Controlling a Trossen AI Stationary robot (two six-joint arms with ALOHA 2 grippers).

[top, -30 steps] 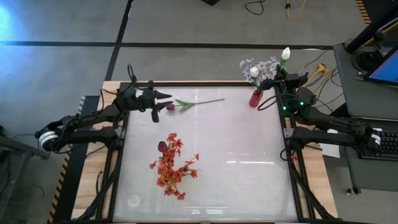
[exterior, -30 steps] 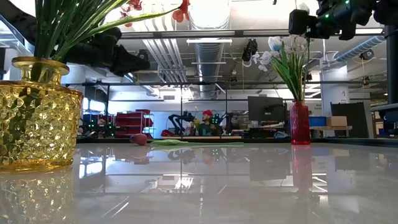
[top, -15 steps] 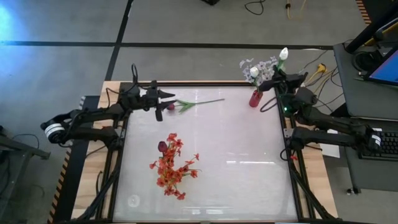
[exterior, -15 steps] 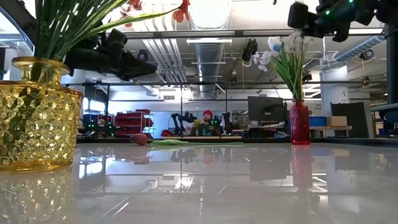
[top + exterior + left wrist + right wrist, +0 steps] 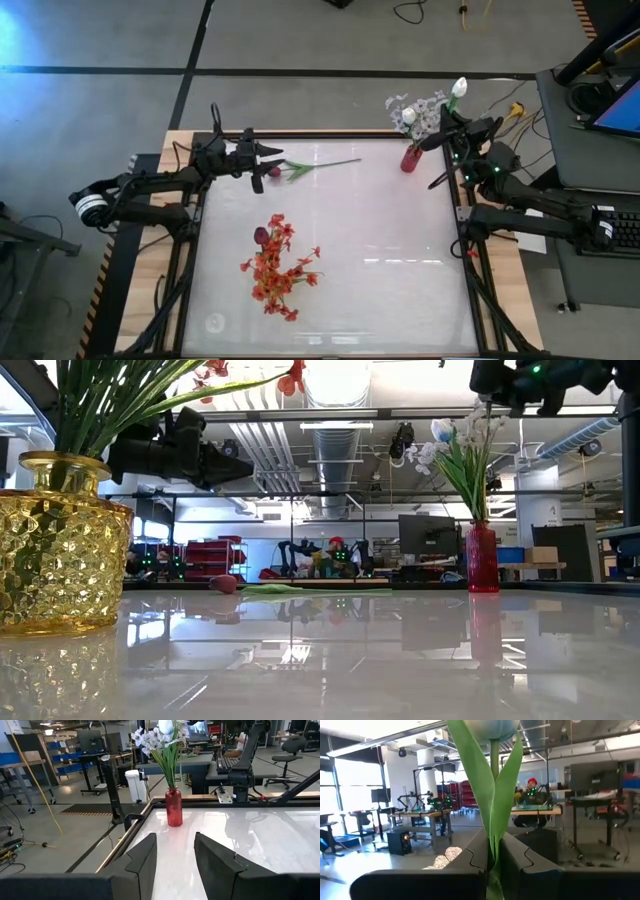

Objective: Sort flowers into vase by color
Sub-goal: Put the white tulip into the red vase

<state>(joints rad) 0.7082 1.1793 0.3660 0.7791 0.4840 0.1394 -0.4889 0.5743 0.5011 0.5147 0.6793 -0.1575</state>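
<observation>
Two hands were at work over the table [image 5: 400,290]. The right hand [image 5: 491,852] was clamped on the stem of a white bud [image 5: 459,87], held above the red vase [image 5: 409,159] at the far right corner, where the pale sprays [image 5: 425,105] already stood. The left hand [image 5: 175,857] hovered at the far left edge with its fingers apart and nothing between them, just beside a maroon tulip [image 5: 274,172] lying flat on the table. The red-orange sprays [image 5: 277,265] stood in the yellow vase [image 5: 60,545] nearer the front.

Judging from this, the risk lay with the narrow red vase: a stem lowered off-centre could catch the sprays or its rim and tip it. The tulip's thin stem, flat on the glossy top, could also slip from a shallow pinch.

Only the right wrist view showed the stem truly pinched between the fingers; overhead, that grip was too small to read. The low view alone revealed the yellow vase, hidden under blossoms from above.
</observation>
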